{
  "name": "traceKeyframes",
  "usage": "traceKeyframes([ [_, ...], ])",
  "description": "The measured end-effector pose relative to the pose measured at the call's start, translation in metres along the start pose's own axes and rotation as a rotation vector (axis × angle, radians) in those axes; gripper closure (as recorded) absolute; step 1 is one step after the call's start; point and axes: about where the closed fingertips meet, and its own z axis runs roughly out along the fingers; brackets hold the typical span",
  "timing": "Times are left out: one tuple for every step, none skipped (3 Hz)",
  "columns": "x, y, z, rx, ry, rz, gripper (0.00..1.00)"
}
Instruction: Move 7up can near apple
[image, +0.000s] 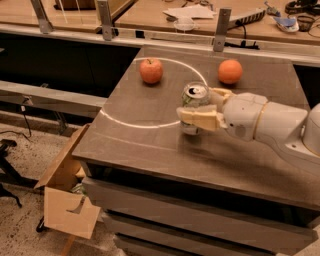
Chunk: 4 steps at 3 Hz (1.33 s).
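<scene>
Surface (150, 150) is a dark top with a white ring. Gripper (195, 107) sits down-right of the apple (151, 70), fingers clamped around the 7up can (194, 96), presumably to carry it over. Can's near the apple, not beside it yet. Orange (230, 71), further right of the apple, looks like a decoy.

Orange (230, 71) on table (145, 155) far right; open cardboard box (67, 210) on floor, left.

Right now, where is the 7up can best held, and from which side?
Grip the 7up can around the middle of its straight wall, from the side away from the apple. It stands upright, a cylinder, and the gripper is shut on it so, one finger in front, one behind.
</scene>
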Motion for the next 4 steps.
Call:
traceKeyframes([
  [-0.021, -0.061, 0.034, 0.119, 0.020, 0.003, 1.00],
  [-0.025, -0.090, 0.060, 0.159, 0.040, 0.028, 1.00],
  [-0.009, -0.122, 0.091, 0.183, 0.078, 0.073, 1.00],
  [0.000, -0.134, 0.108, 0.185, 0.103, 0.100, 1.00],
])
